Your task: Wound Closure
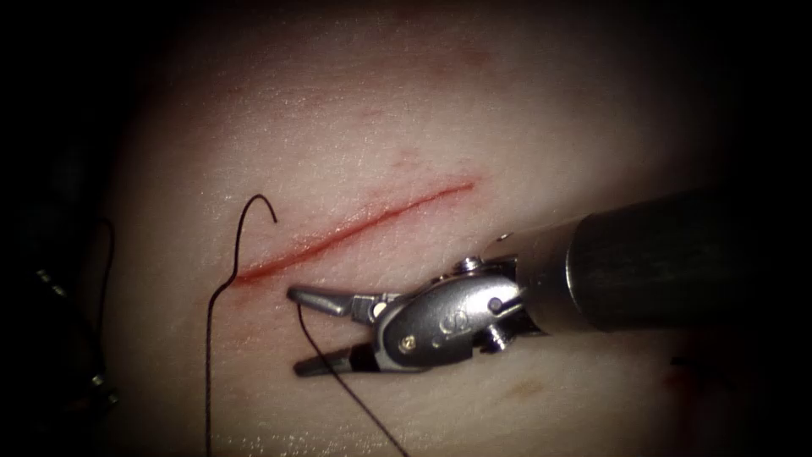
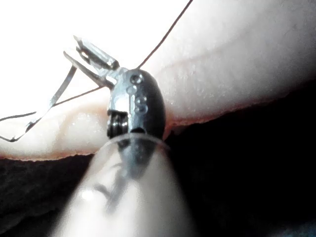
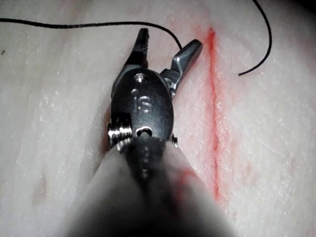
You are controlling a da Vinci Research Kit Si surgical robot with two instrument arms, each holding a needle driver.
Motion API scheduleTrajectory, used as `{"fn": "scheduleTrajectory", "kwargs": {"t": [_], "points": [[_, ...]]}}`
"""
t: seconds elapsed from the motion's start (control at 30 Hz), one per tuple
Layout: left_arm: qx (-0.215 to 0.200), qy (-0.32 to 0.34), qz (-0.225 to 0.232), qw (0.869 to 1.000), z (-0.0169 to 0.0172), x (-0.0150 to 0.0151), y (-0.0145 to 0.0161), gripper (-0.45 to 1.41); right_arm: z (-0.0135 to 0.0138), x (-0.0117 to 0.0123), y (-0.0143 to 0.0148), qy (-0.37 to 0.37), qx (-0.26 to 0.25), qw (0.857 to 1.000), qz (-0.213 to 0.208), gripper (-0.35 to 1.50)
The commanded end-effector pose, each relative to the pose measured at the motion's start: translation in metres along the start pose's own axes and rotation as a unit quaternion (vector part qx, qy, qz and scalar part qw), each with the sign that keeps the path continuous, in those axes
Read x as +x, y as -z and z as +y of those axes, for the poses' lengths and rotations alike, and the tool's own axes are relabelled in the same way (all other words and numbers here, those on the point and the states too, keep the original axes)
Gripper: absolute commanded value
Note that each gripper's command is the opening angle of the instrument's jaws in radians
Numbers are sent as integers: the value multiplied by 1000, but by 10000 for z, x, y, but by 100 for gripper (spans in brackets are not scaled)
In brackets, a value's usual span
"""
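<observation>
A red cut [image 1: 355,224] runs slantwise across the pale tissue [image 1: 381,110]. My right tool [image 1: 294,331] lies on the cut's right side near its lower end, jaws open and holding nothing. A dark thread strand [image 1: 347,393] runs from beside its upper jaw toward the picture's bottom. In the right wrist view that tool [image 3: 170,38] is spread beside the cut [image 3: 213,98], and thread [image 3: 98,22] passes just beyond its tips. A second strand [image 1: 207,364] rises past the cut's left end and ends in a hooked free tail [image 1: 258,201]. My left tool [image 2: 70,46] grips the thin curved needle [image 2: 54,98] near one end. The needle is outside the tissue.
The tissue's edge [image 2: 222,111] drops onto a dark surface in the left wrist view. Thread [image 2: 163,37] trails from the left tool across the tissue. Faint red streaks [image 1: 406,156] mark the skin above the cut. The right tool's thick dark shaft [image 1: 677,254] comes in from the middle of the right side.
</observation>
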Motion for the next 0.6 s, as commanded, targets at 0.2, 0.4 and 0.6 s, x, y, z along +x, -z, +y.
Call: {"fn": "scheduleTrajectory", "kwargs": {"t": [0.2,0.4,0.6], "points": [[-5,8,1,1000,-1,0,-6,-45,0,-7,-7,-4,-1,1000,1,108],[-7,15,0,1000,-6,2,-10,-45,5,-11,-5,-2,0,1000,1,67],[-6,14,1,1000,-4,3,-8,-45,4,-12,-5,23,16,1000,-5,-35]]}}
